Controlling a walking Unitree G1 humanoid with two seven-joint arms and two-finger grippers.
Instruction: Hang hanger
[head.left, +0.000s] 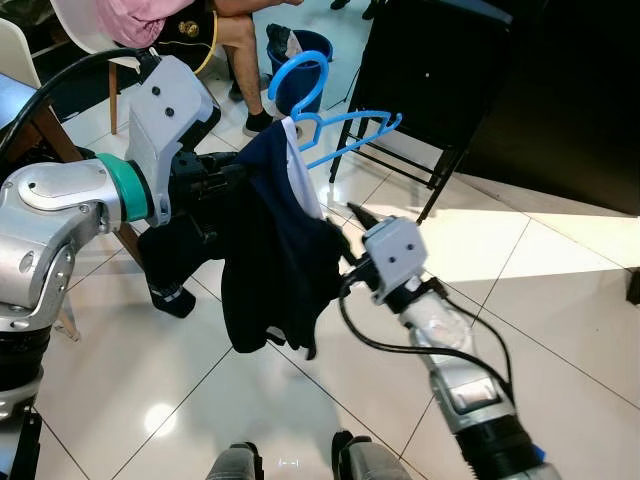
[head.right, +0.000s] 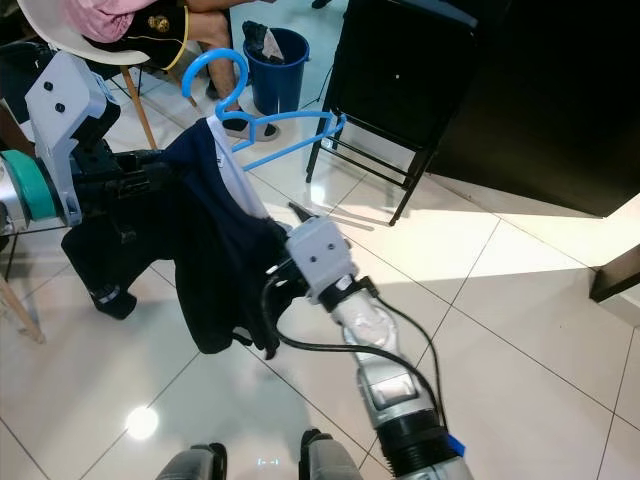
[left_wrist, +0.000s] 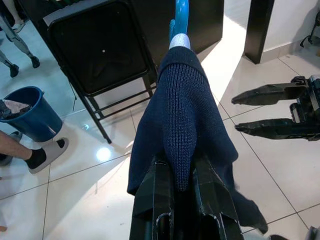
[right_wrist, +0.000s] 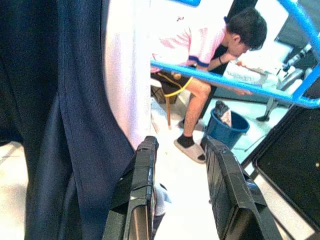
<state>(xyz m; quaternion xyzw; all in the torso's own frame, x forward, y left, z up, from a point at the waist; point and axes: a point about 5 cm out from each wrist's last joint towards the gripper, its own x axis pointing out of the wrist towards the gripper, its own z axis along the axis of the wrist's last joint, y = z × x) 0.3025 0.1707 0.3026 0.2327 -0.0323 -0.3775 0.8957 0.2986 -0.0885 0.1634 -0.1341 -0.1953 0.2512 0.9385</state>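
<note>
Left gripper (left_wrist: 181, 172) jaws apparently pinch the navy garment (head.left: 275, 250) on the blue hanger (head.left: 330, 120); right gripper (right_wrist: 182, 155) jaws wide.

Couldn't see left gripper (left_wrist: 182, 187) fingertips, buried in navy garment (head.left: 275, 250). Hanger (head.left: 330, 125) left half hid under it. Seated person (right_wrist: 210, 45) was cropped in my eye views.

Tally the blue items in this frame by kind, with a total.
Blue plastic hanger: 1
Navy garment on it, pinched by the left gripper: 1
Blue bucket: 1
Total: 3
</note>
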